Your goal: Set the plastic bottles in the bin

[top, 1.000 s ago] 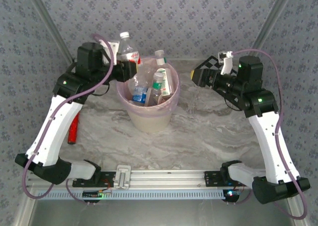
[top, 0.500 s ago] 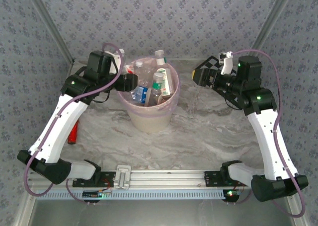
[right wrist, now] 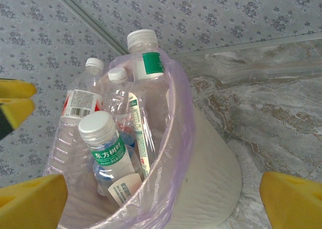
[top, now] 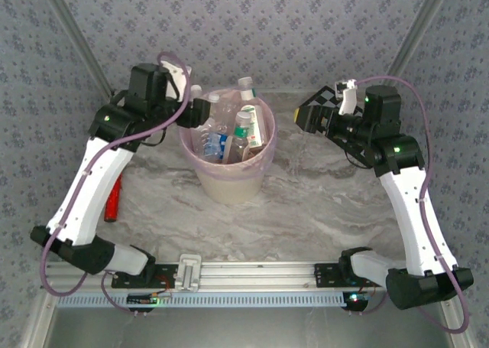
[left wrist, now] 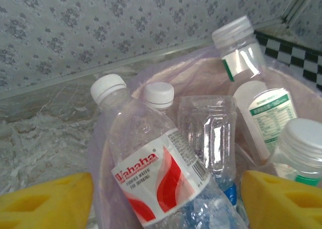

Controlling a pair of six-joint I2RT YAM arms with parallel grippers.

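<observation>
Lift the left end effector (left wrist: 163,182), spread wide and empty over the bin (top: 229,184), straight up, clear of the Wahaha bottle (left wrist: 149,156) and pink liner (right wrist: 182,113).

Plastic bottles (left wrist: 161,173): thin clear plastic is noted, glossy and creased in places. Labels are printed glossy film, and caps are ribbed white plastic. Bin (top: 229,186): a smooth cream plastic wall is seen, lined with a thin translucent pink bag (right wrist: 181,118), wrinkled and faintly shiny. Counter (top: 306,210): a marble-patterned surface is recorded, smooth with a dull sheen. Rail (top: 252,271): bare silvery metal. Arm shells (top: 92,187): glossy white plastic.
</observation>
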